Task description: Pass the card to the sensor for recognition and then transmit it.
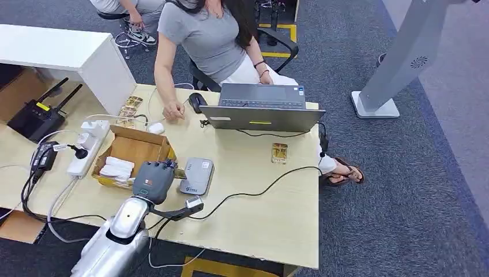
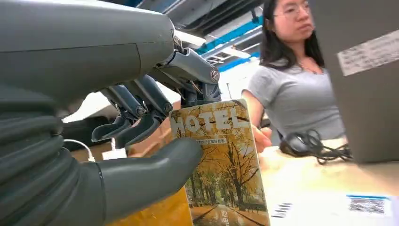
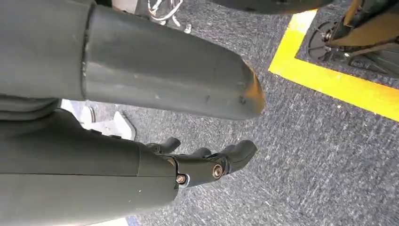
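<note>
**Left hand holding hotel card at the box edge, beside the reader**

The left hand (image 1: 153,180) was over the pale wooden worktop (image 1: 271,208), at the near right corner of the open brown cardboard box (image 1: 134,148). Its thumb (image 2: 155,165) and one dark finger pinched the upright yellow autumn-tree card printed "HOTEL" (image 2: 221,165); the other fingers were curled clear of it. The small flat grey card sensor (image 1: 196,176) lay on the worktop just beside the hand, toward the robot's right. A second yellow card (image 1: 279,153) lay well apart, near the open grey laptop (image 1: 262,108). A person in a grey top (image 1: 202,34) sat behind the worktop, one hand beside a black mouse (image 1: 197,101).

The right hand (image 3: 207,165) hung over grey carpet (image 3: 320,155), fingers loosely apart, holding nothing.
</note>
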